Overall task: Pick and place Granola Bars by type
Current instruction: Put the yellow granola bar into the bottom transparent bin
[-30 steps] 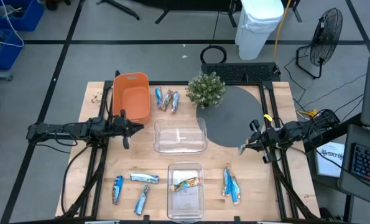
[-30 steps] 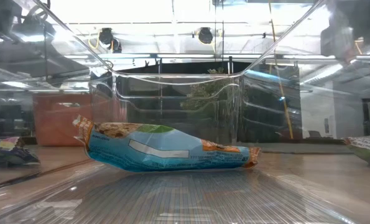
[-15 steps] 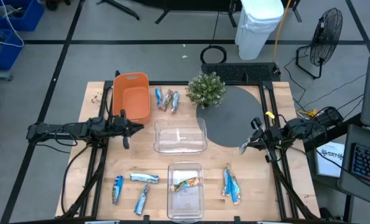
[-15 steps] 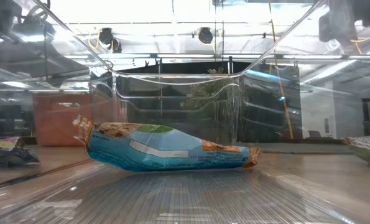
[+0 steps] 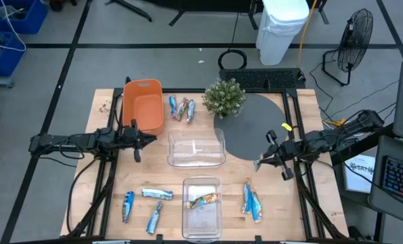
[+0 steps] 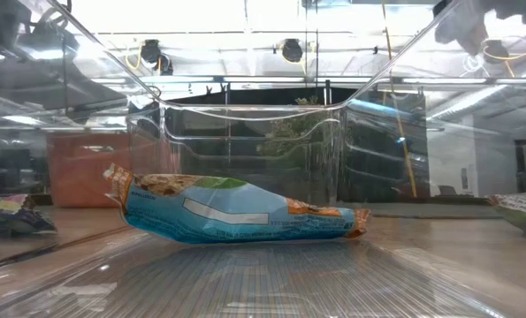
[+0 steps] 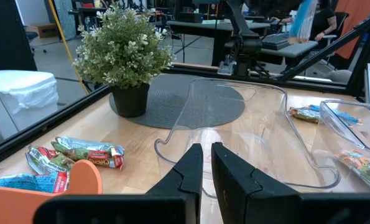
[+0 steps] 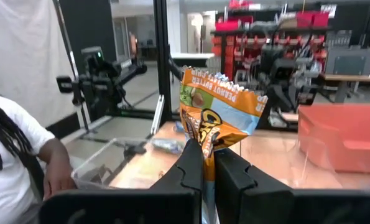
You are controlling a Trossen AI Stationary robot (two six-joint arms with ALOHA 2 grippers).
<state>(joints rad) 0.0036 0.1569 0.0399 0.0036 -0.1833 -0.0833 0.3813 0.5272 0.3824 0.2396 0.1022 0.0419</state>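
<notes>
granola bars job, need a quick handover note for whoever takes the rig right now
Right hand: shut on a bar, over the table's right side.
Left hand: shut, empty, waiting by the orange bin.
Done: one bar in the near clear bin. The far clear bin and orange bin look empty.
Left: bars loose by the plant, front left and front right.

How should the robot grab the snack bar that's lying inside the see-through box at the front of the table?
Probably from straight above, since the clear bin's walls block any sideways approach. The granola bar lies flat and slanted on the floor of the bin, so pinch across its narrow middle, where it bulges, with the fingers turned to match the slant. The crimped ends look too flat to catch.
</notes>
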